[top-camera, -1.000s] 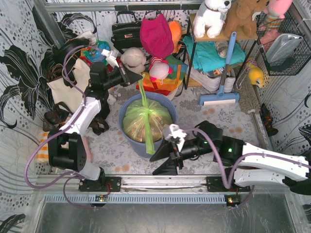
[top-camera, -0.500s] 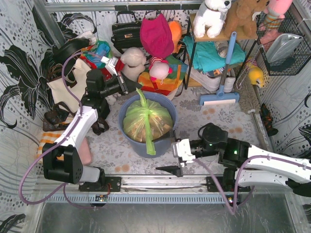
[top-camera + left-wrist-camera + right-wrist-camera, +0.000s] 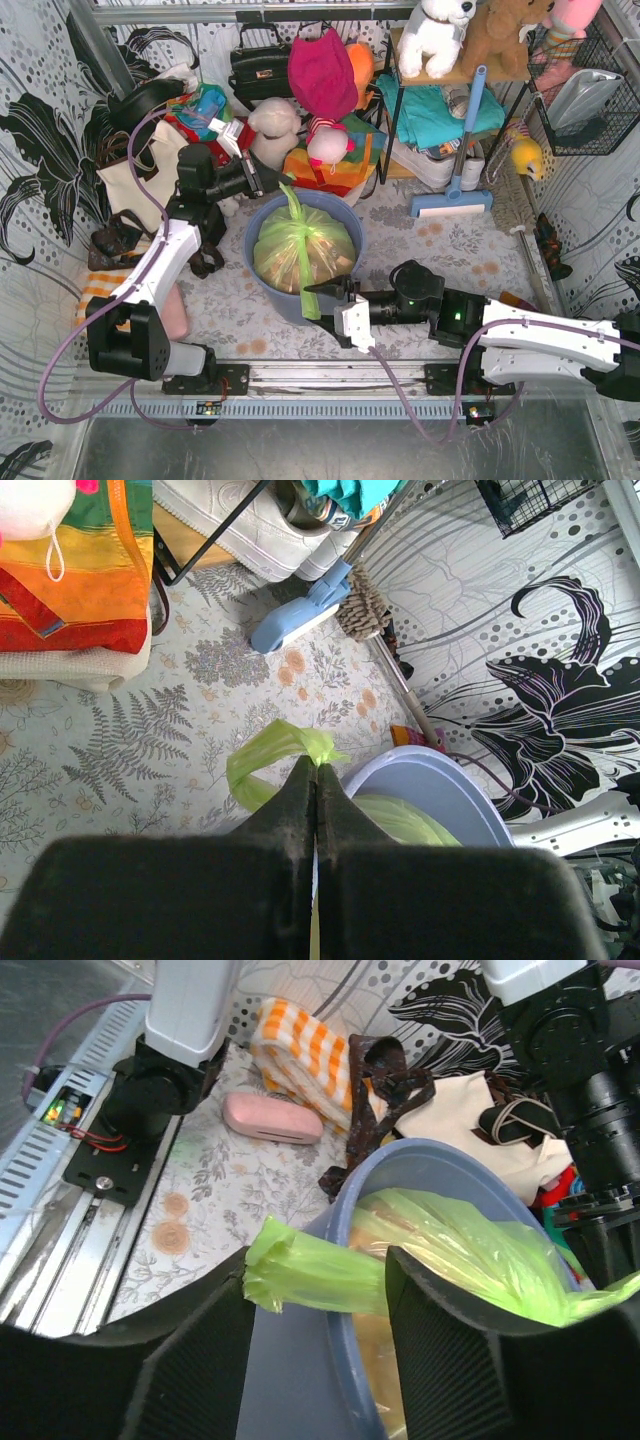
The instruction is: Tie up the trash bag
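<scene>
Two trash bag (image 3: 300, 250) tails, both between jaws

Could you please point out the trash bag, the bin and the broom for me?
trash bag (image 3: 305, 250): top view, bulging middle.
bin (image 3: 290, 1380): right wrist view, outer wall.
broom (image 3: 450, 205): top view, blue head.

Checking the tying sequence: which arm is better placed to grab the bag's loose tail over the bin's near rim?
Right, probably. The right gripper is open with that tail of the trash bag between its fingers, while the left gripper is shut on the bag's far tail.
</scene>
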You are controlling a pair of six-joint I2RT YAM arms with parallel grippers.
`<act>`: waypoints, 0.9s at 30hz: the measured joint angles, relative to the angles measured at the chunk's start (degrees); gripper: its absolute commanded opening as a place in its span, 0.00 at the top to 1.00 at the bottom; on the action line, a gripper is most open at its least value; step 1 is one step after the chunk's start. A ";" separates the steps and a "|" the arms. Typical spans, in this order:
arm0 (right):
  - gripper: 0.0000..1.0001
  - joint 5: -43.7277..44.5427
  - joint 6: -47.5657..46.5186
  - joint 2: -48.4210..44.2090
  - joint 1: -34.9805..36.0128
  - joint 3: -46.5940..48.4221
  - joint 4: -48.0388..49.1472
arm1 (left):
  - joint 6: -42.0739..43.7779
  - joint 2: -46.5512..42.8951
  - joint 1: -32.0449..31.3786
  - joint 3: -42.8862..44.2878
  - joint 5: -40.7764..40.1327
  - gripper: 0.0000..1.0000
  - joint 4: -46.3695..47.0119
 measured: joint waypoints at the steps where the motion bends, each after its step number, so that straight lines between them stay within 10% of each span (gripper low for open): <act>1: 0.56 0.39 -0.68 0.22 0.00 0.00 0.70 | 0.00 0.00 0.00 0.00 0.00 1.00 -0.04; 9: 1.00 0.79 -2.99 1.88 0.00 0.00 3.87 | 0.00 0.00 0.00 0.00 0.39 1.00 -0.42; 18: 1.00 0.94 -2.97 2.05 0.00 0.70 5.62 | -0.04 0.00 0.00 2.95 -0.83 1.00 -1.49; 27: 1.00 6.23 -1.46 3.63 -0.24 10.93 9.73 | -1.18 4.72 -0.20 24.83 -2.82 1.00 -0.26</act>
